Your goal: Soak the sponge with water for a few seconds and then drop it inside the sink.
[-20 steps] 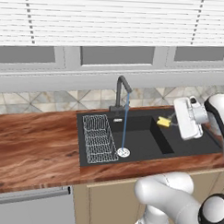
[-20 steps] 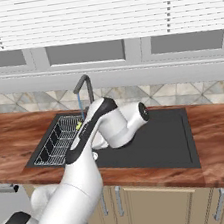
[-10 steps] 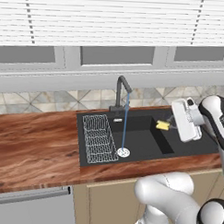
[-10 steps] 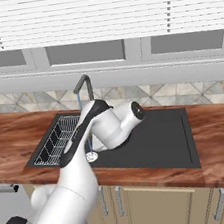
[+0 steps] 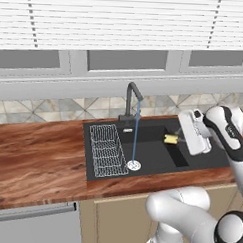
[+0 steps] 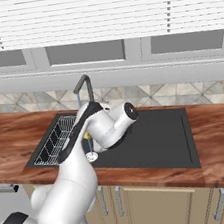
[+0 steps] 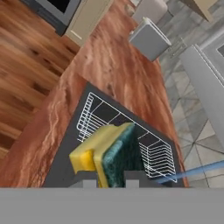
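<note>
I am clamping the sponge (image 5: 171, 139) in my claw (image 7: 107, 180), right of center in the left base view, over the sink (image 5: 157, 154) so it can reach the water (image 5: 135, 131). My arm is reaching in from the right, hand turned sideways toward the stream.

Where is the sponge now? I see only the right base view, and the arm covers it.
Observer: The gripper holds the sponge above the sink, in the left base view, to the right of the water.
Operator: Does the water touch the sponge?
Observer: No, there is a clear gap between them; the stream falls straight onto the drain.
Operator: Is the grip good?
Observer: In the hand view the fingertips are closed on the sponge's near end, green layer beside yellow.
</note>
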